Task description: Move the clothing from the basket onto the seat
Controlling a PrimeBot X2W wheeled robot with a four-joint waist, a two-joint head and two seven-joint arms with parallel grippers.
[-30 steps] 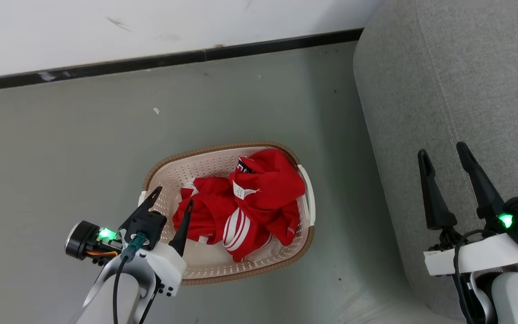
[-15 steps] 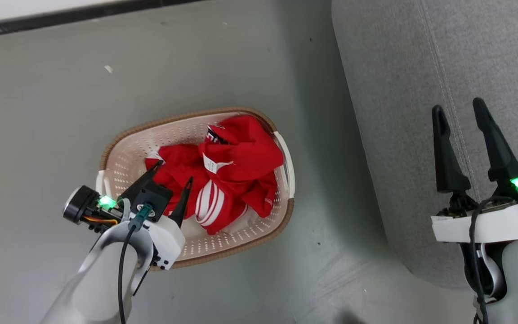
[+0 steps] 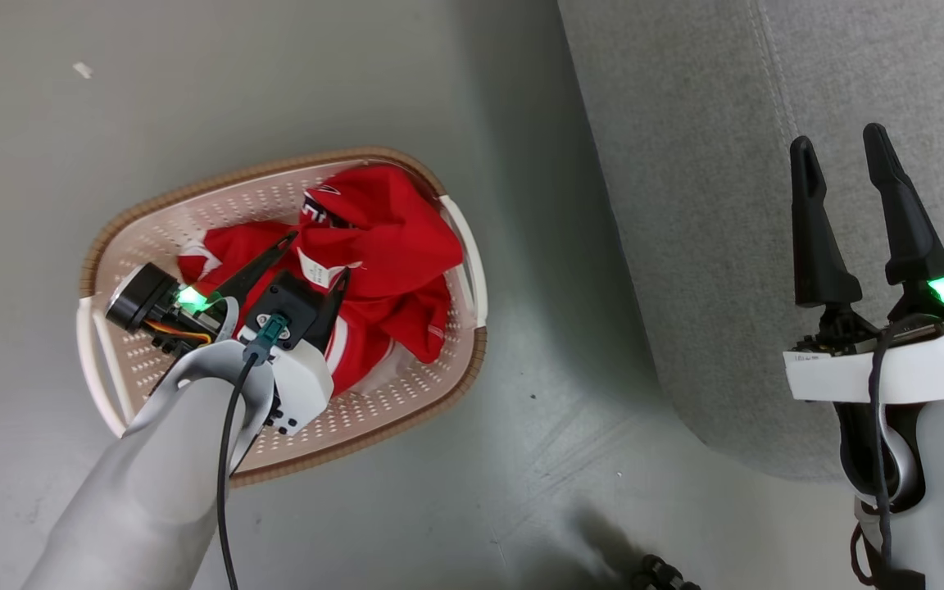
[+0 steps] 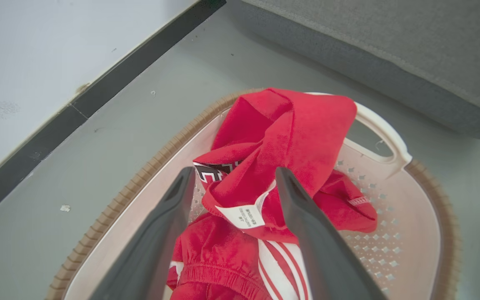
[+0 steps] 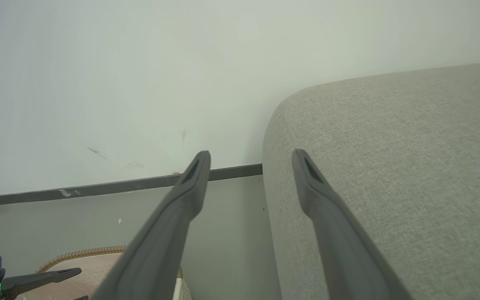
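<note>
Over the middle of the basket (image 3: 193, 184), my left gripper (image 3: 320, 254) has advanced to straddle the clothing (image 3: 390, 238), released, ready to pinch; my right gripper (image 3: 837, 138) hangs released over the seat (image 3: 685, 164).

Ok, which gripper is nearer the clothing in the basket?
Left. The left gripper hangs open over the clothing in the basket, fingers flanking a fold; the right gripper is open over the seat, well aside.

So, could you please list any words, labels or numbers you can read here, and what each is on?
White tag on the clothing: small print, too blurred to read.
Dark-and-white logo on the clothing: partly folded under, not readable.
Small marking on the right arm's white bracket: too small to read.
</note>
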